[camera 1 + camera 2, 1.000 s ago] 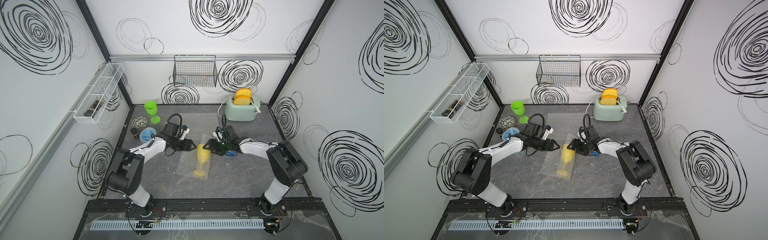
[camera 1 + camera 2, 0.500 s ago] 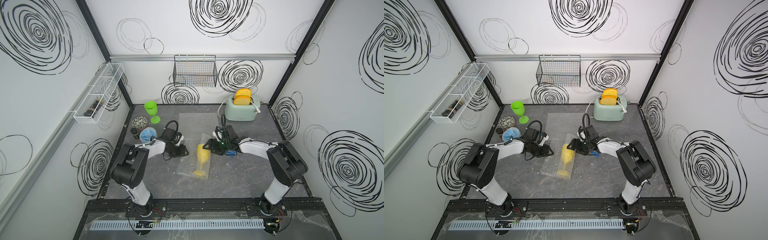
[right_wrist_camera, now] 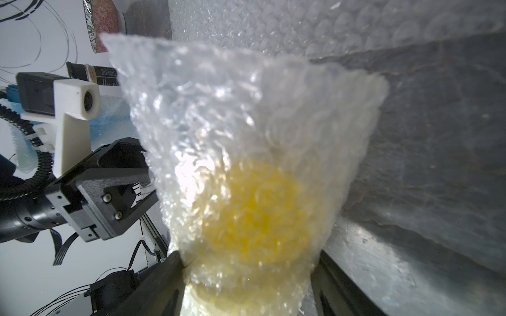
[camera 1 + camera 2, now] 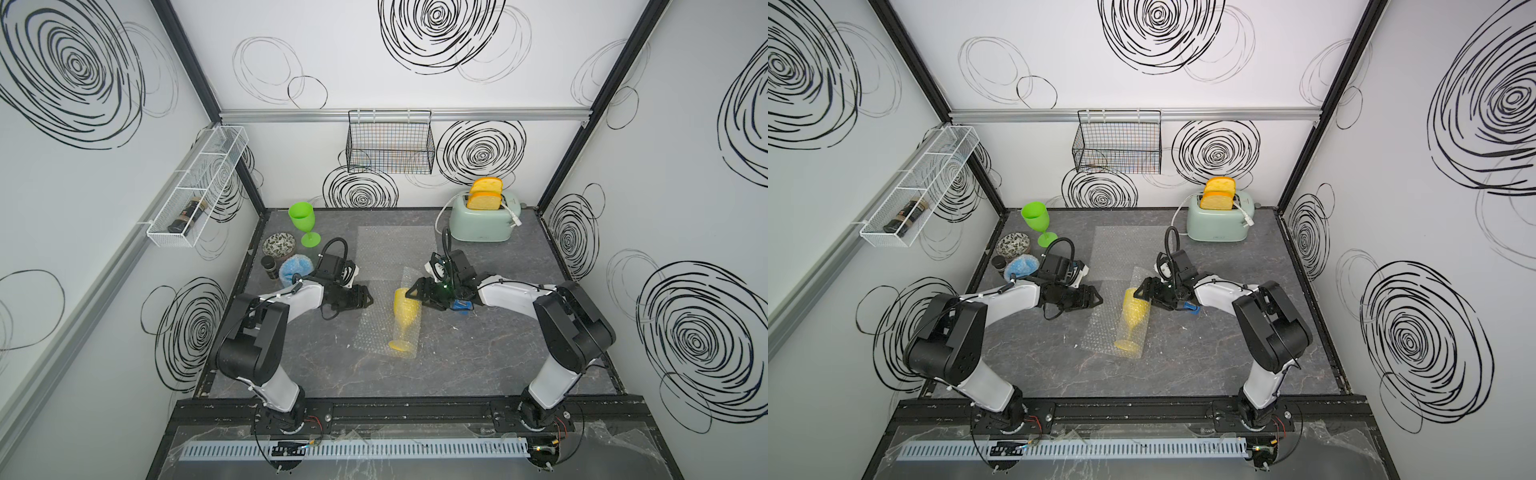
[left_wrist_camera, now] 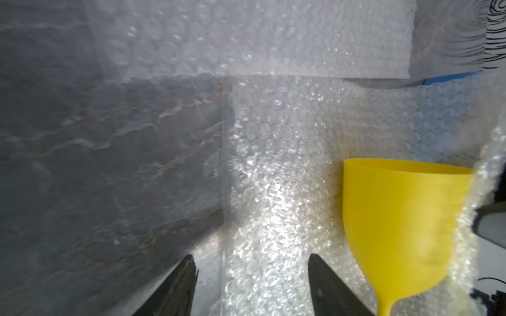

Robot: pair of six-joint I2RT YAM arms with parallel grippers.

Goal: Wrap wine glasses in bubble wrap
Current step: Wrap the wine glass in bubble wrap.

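In both top views the yellow goblet (image 4: 405, 311) lies on its side on a bubble wrap (image 4: 372, 332) sheet in the middle of the table (image 4: 478, 357), partly covered by it. In the left wrist view, the left fingers (image 5: 178, 287) are spread and empty at the sheet's edge. In the right wrist view, the right fingers (image 3: 164, 284) pinch the wrapped bowl.

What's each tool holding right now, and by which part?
The right tool clamps the yellow goblet by its bowl, through the bubble wrap folded over it. The left tool is open and holds nothing.
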